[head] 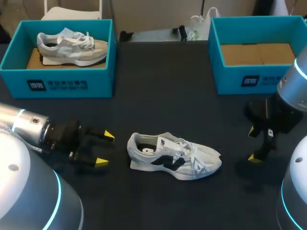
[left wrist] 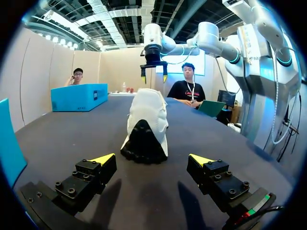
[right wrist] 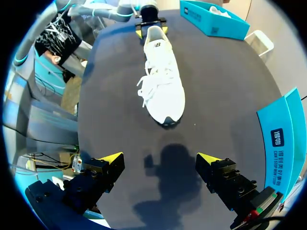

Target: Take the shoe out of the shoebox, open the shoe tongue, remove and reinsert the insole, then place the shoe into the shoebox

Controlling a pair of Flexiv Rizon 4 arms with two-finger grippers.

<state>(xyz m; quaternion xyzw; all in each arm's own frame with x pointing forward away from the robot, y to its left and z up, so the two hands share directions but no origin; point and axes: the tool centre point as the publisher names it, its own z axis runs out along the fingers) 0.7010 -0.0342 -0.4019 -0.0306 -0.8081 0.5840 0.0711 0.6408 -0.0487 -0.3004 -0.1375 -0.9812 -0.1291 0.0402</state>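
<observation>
**On the worktop (head: 158,105), the white shoe (head: 175,155) lies unboxed**

Upper left, a blue shoebox (head: 57,84) keeps a second shoe (head: 72,45). Lower left, the left hand (head: 105,149) gapes wide near the white shoe's heel, likely to steady it. Right of the toe, the right hand (head: 253,144) hangs wide, holding nothing. Upper right, the other shoebox (head: 249,79) holds only cardboard, probably awaiting the shoe.

dark table (head: 158,96), white shoe (head: 173,156) lying midway, left shoebox (head: 57,82), right shoebox (head: 249,80)

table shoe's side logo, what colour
Black logo on a white shoe, best in the head view.
</observation>
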